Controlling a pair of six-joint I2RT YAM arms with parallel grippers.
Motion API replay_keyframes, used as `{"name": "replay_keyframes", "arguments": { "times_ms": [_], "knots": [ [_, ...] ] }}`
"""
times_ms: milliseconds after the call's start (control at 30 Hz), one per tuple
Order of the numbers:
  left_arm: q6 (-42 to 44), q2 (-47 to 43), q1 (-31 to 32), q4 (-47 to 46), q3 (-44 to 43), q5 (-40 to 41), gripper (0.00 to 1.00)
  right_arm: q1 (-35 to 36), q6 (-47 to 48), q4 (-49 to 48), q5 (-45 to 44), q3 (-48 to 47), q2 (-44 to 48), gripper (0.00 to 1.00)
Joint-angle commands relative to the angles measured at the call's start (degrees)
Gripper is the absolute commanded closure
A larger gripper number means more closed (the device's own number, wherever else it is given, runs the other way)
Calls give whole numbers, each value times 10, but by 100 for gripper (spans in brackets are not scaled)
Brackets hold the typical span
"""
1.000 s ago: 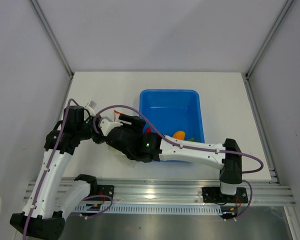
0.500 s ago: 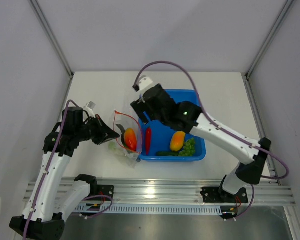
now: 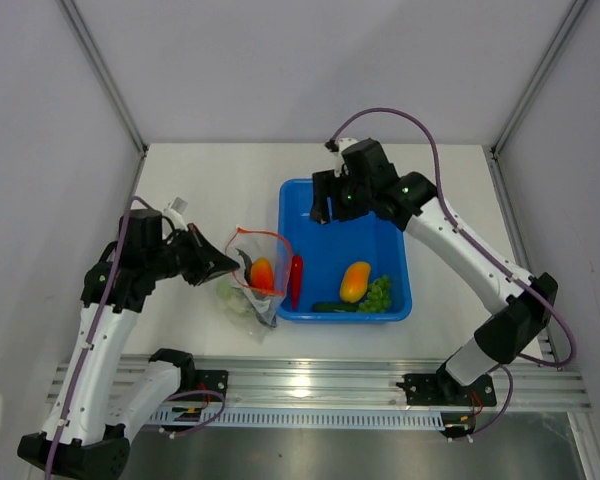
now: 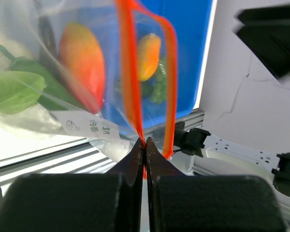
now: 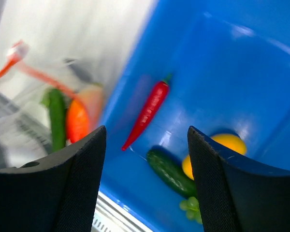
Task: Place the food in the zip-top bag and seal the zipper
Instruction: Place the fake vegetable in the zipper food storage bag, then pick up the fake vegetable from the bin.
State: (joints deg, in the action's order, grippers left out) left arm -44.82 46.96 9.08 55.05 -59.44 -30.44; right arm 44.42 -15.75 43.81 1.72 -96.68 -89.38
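The clear zip-top bag [image 3: 252, 290] lies left of the blue tub. My left gripper [image 3: 223, 266] is shut on its red-orange zipper [image 4: 135, 87] and holds the mouth open. Inside the bag are an orange fruit [image 3: 263, 272], a green piece [image 4: 17, 89] and something white. My right gripper [image 3: 323, 207] is open and empty above the tub's far left part. In the tub are a red chili [image 3: 296, 280] by the left wall, an orange-yellow fruit [image 3: 355, 281], green grapes [image 3: 380, 292] and a long green vegetable [image 3: 335, 306]. The right wrist view also shows the chili [image 5: 147, 113] and the vegetable [image 5: 171, 171].
The blue tub [image 3: 340, 184] stands mid-table, right of the bag. Grey walls close the table on three sides. The aluminium rail [image 3: 310, 375] runs along the near edge.
My right arm has swung away from the bag, right to above the tub's far side, leaving the orange fruit in the bag. My left gripper has kept its hold.
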Motion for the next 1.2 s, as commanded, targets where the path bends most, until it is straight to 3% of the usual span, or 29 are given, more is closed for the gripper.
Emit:
{"name": "replay_keyframes", "arguments": {
  "times_ms": [0,133,333,567,1167],
  "knots": [
    [-19,0,1,-12,-46,-29,99,-65,-58,47,91,15,-23,31],
    [-16,-3,1,-9,-24,-25,99,-72,-47,98,93,6,-82,32],
    [-12,-9,1,-11,-9,-23,99,-69,-98,27,190,62,-123,33],
    [-7,-9,1,-7,-16,-18,99,-43,-135,-4,203,58,-206,46],
    [-4,-11,1,-4,-13,-17,100,9,-146,-44,109,48,-295,48]
  ]
}}
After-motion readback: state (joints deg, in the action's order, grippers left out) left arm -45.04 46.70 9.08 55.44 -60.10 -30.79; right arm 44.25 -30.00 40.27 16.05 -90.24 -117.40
